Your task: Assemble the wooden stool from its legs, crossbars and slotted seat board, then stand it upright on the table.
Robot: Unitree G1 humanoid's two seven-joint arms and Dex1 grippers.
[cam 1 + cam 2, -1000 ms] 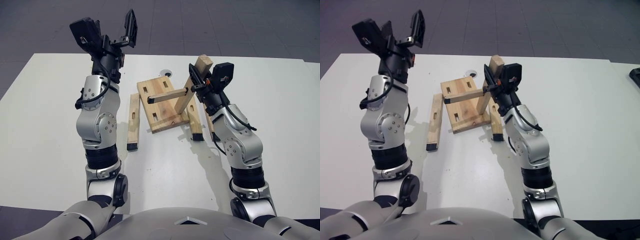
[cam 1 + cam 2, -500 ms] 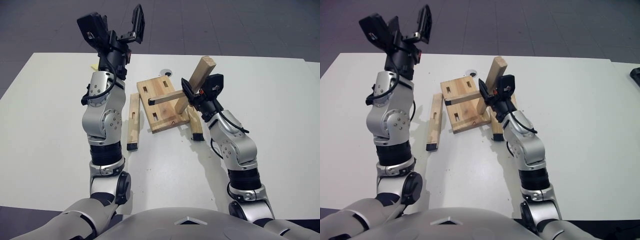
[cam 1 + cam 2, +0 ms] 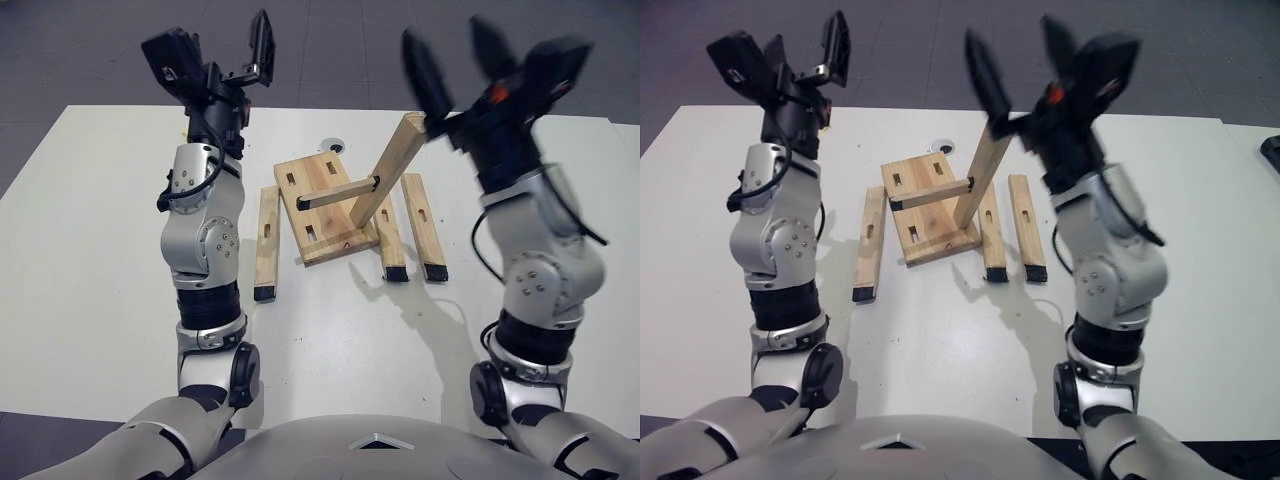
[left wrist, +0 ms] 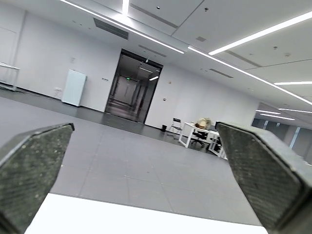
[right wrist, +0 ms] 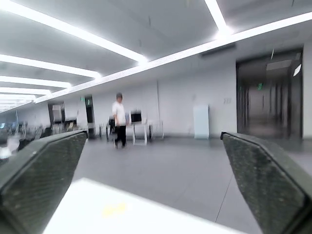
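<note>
3 legs (image 3: 266, 243) flat, 1 standing on seat board (image 3: 335, 218) (w/ crossbar (image 3: 338, 191)).

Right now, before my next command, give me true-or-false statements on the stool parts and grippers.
1. The left gripper and right gripper are both open and empty. True.
2. The stool stands on four legs. False: the seat board lies flat on the table with one tilted leg standing on it.
3. A crossbar sticks out sideways from the tilted leg. True.
4. All loose legs lie left of the board. False: one loose leg lies left, two others right.
</note>
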